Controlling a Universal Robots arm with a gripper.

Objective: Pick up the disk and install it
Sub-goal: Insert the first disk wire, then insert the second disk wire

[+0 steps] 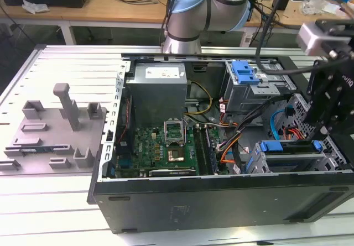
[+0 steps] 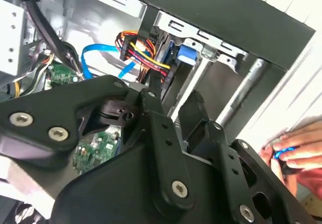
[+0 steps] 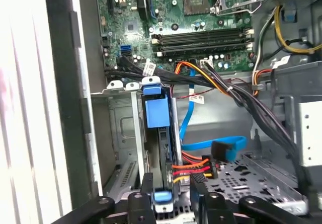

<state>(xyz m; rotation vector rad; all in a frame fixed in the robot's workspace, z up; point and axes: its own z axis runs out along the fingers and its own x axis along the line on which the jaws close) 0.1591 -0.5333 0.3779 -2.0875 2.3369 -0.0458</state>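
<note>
The open computer case (image 1: 221,196) is lying on the bench (image 1: 44,213) with its motherboard (image 1: 160,146) facing up, and the job is looking nearly finished. The disk (image 1: 290,146) is already sitting in the drive cage (image 3: 121,133) at the case's front corner nearest the exterior view's right, its blue carrier showing as a strip across the bay in the exterior view and as a blue tab (image 3: 155,110) on the slot's edge in the first wrist view. Whether it is pushed fully home and latched, I cannot tell; the blue data cable (image 3: 216,148) and coloured power leads (image 3: 193,168) are lying loose just beside it. The grey fixture (image 1: 61,124) is standing bare of any drive. The pincer (image 3: 173,196) is hanging over the bay, its fingers (image 3: 147,186) parted to either side of the disk's near edge; contact cannot be made out.
</note>
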